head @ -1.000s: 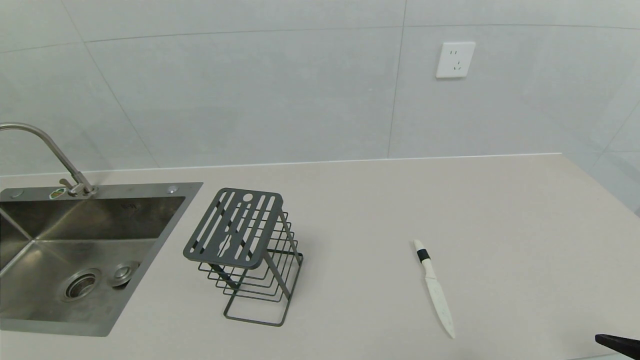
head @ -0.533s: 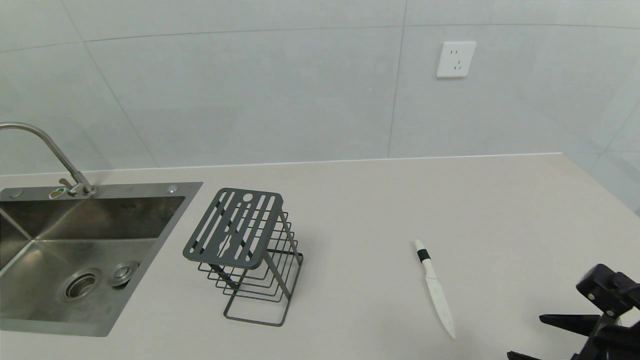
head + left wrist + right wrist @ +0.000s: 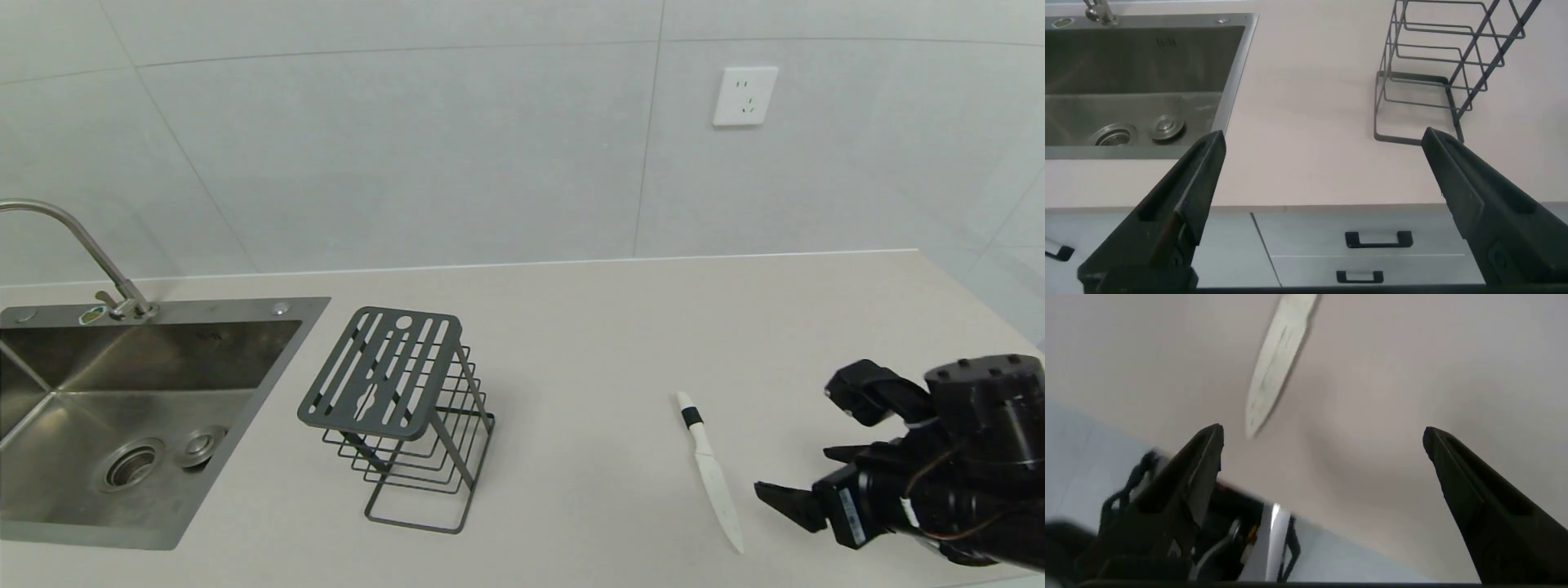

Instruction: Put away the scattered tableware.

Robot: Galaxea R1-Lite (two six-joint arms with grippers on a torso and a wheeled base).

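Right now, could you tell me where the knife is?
In the head view, the knife lies on the counter's right half, between the rack and the right gripper, closer to the gripper.

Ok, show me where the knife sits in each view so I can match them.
Head view: the knife lies flat on the counter, between the rack and the right gripper.
Left wrist view: this looks at the sink and the rack's foot, to the knife's left.
Right wrist view: the knife lies ahead of that gripper, tip near the counter's front edge.
Shared landmark: the pale counter.
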